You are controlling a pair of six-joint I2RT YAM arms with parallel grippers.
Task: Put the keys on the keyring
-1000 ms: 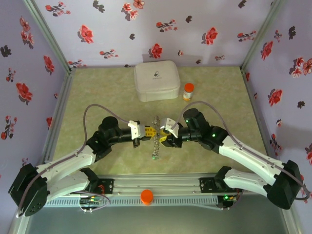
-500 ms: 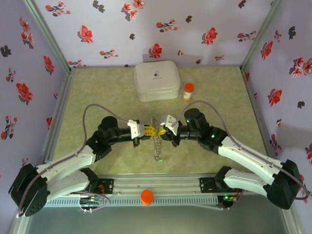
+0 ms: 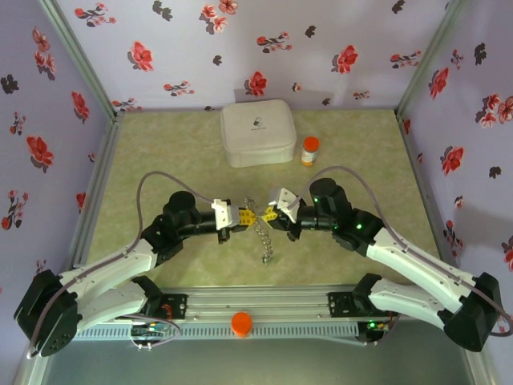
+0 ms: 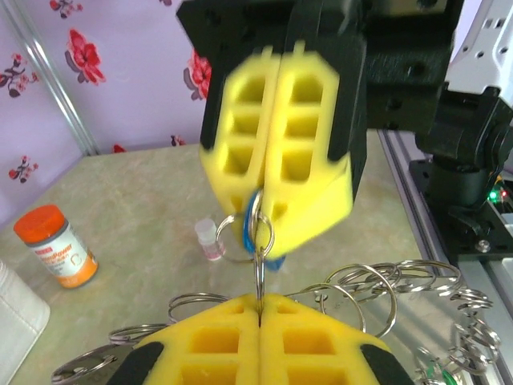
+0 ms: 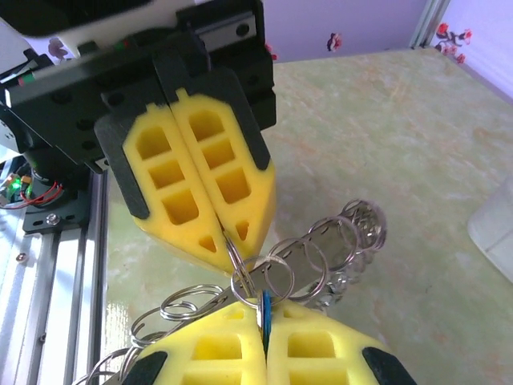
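At six o'clock on worktop (image 3: 160, 152), left tool (image 3: 248, 216) is clamping floppy grey metal keyring (image 3: 264, 239), right tool (image 3: 268, 218) clamping blue-headed key (image 5: 265, 308); threading seemingly done.

You see glossy bare metal on the keyring (image 4: 385, 289) loops. Key (image 4: 272, 258) head is smooth blue plastic. Fingers (image 4: 276, 160) are matt yellow moulded plastic, pocketed. Worktop (image 3: 176, 152) is smooth, matt, marbled green. Bottle (image 4: 60, 249) is glossy orange plastic; case (image 3: 256, 132) is matt white.
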